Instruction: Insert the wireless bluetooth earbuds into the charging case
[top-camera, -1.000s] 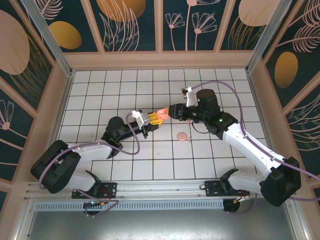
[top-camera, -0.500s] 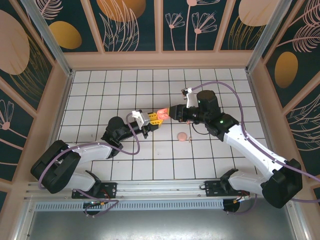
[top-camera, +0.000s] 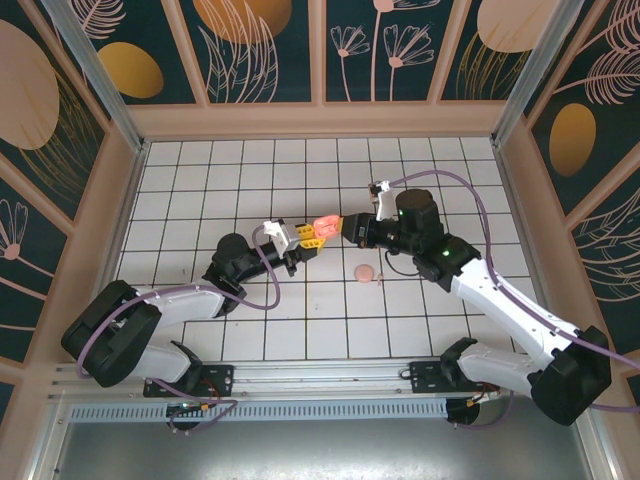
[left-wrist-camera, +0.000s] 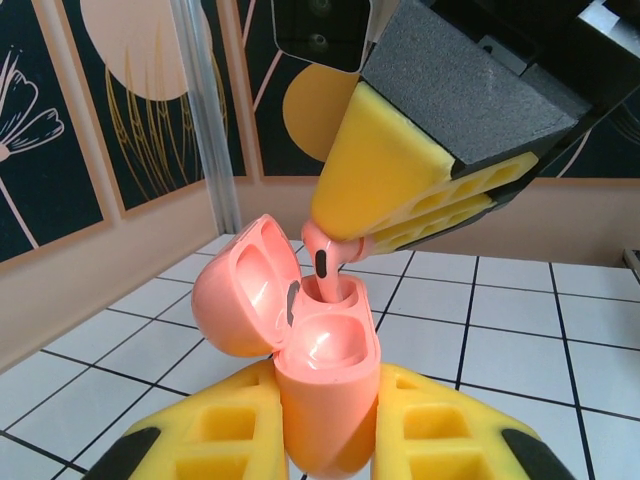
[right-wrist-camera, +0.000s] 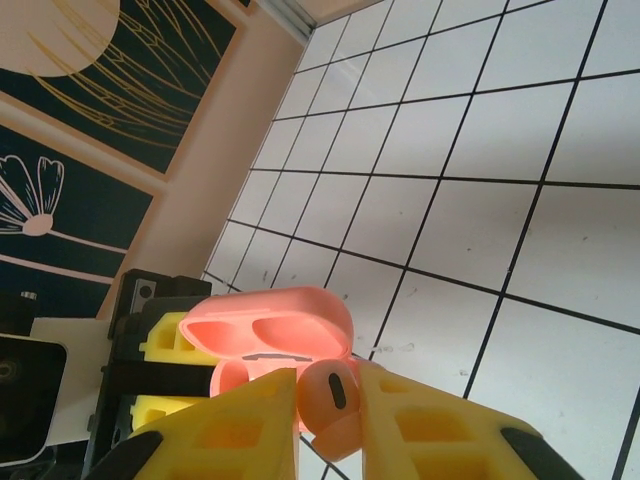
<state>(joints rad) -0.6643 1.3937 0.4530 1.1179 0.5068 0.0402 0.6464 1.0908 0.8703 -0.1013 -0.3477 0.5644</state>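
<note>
Top view: your left gripper (top-camera: 305, 238) and right gripper (top-camera: 345, 228) meet tip to tip above the middle of the tiled table (top-camera: 200, 170). The case (top-camera: 323, 222) sits between them, off the table. A pink disc (top-camera: 365, 272) lies on the tiles just below the right gripper, with a tiny pink bit (top-camera: 381, 279) beside it, apart from the disc. The left jaws can be seen here holding the case.

Left wrist view: your left jaws are pressed onto the lower body of the case, one yellow finger on each side. The case stands upright and its lid (left-wrist-camera: 245, 285) is swung open to the left. The earbud (left-wrist-camera: 322, 255) is at the case mouth, stem down in the far slot and head above the rim. The near slot is bare. The right gripper's yellow fingers come in from the upper right and touch the earbud's head.

Right wrist view: your right jaws pinch the earbud between the two yellow fingers, and its dark spot faces the camera. The open case is just behind it, clamped in the left gripper at lower left.
</note>
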